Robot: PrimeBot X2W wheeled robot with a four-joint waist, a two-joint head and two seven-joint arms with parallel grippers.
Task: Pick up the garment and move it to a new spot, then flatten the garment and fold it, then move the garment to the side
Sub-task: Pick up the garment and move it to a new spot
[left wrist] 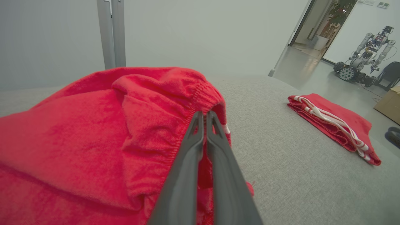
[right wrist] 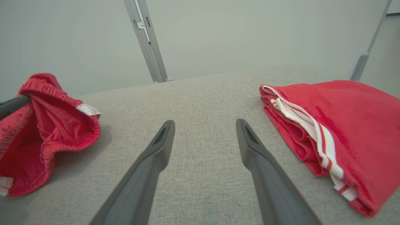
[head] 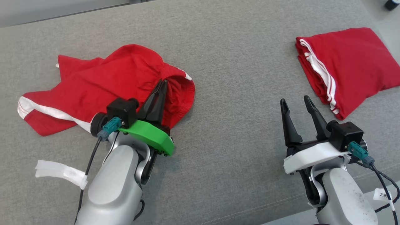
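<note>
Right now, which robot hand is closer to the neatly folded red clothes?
Right. The right gripper sits open beside the folded garment, off its near left corner and apart from it. The left gripper is far across the grey surface, shut on the waistband of the crumpled garment.

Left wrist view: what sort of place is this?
Probably a robotics lab: another grey wheeled two-armed robot stands on the shiny grey floor, near a brown cardboard box, beyond the grey fabric-covered work surface.

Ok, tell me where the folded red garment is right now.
In the head view the folded red garment lies at the upper right of the grey surface, just beyond the open right gripper and apart from it.
</note>
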